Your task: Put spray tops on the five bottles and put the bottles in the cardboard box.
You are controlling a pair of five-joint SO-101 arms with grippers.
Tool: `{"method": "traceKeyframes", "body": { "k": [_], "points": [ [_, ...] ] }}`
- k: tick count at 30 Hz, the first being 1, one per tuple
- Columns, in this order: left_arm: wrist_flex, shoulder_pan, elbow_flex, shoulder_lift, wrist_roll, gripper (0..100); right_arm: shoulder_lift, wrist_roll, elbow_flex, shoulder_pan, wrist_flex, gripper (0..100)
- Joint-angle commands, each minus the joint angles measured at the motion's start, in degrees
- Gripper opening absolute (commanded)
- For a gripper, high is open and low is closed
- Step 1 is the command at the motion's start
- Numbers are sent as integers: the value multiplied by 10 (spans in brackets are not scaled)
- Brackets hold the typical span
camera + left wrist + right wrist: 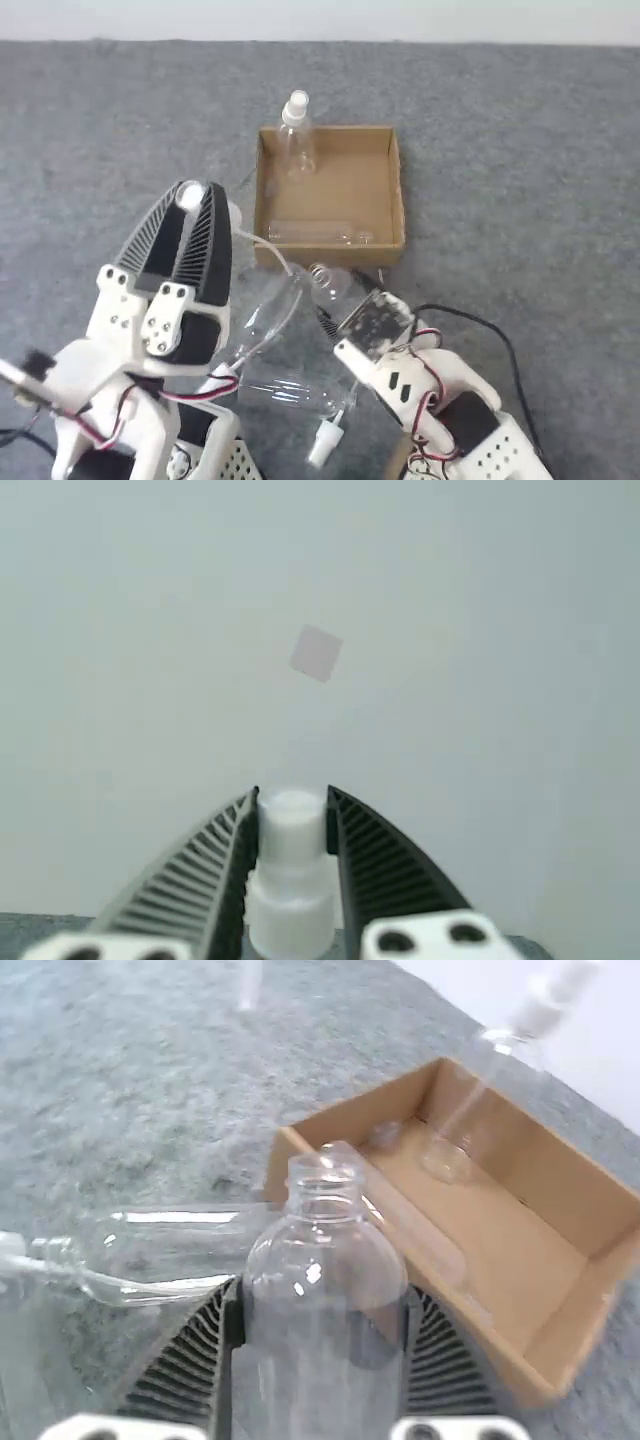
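Item 1. Left tool (pixel 292 800): raised, closed on a white spray top (pixel 290 900), whose thin tube (pixel 262 245) trails down toward item 2.

Item 2. Right tool (pixel 322 1300): clamped round a clear bottle (pixel 322 1220), which is held upright with its neck open, just in front of the cardboard box (pixel 398 190).

Item 3. Box contents: one capped bottle (pixel 297 140) standing and one bottle (pixel 310 232) lying.

Item 4. On the bench (pixel 520 150): two more bottles lie between the arms, one (pixel 290 390) already topped and one (pixel 262 320) apparently bare.

Step judged in hand: the third bottle is being capped. The tube must next be guided into the open neck, and the top seated squarely and fastened.

Views: the tube's course is given by the high view. The grip on the top is shown close by the left wrist view, and the threaded neck by the right wrist view.
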Motion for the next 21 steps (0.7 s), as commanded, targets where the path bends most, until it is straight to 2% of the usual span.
{"method": "traceKeyframes", "body": {
  "k": [1, 5, 12, 16, 21],
  "points": [
    [30, -49, -4, -47, 7, 13, -12, 26, 25, -28, -88, 58],
    [42, -92, 3, -48, 41, 13, -11, 28, 38, -33, -138, 58],
    [38, -97, 15, -48, 46, 15, -7, 24, 40, -33, -187, 58],
    [37, -94, 0, -48, 47, 15, -6, 23, 40, -36, -184, 58],
    [37, -48, -13, -48, 46, 15, -5, 25, 40, -72, -167, 58]
  ]
}}
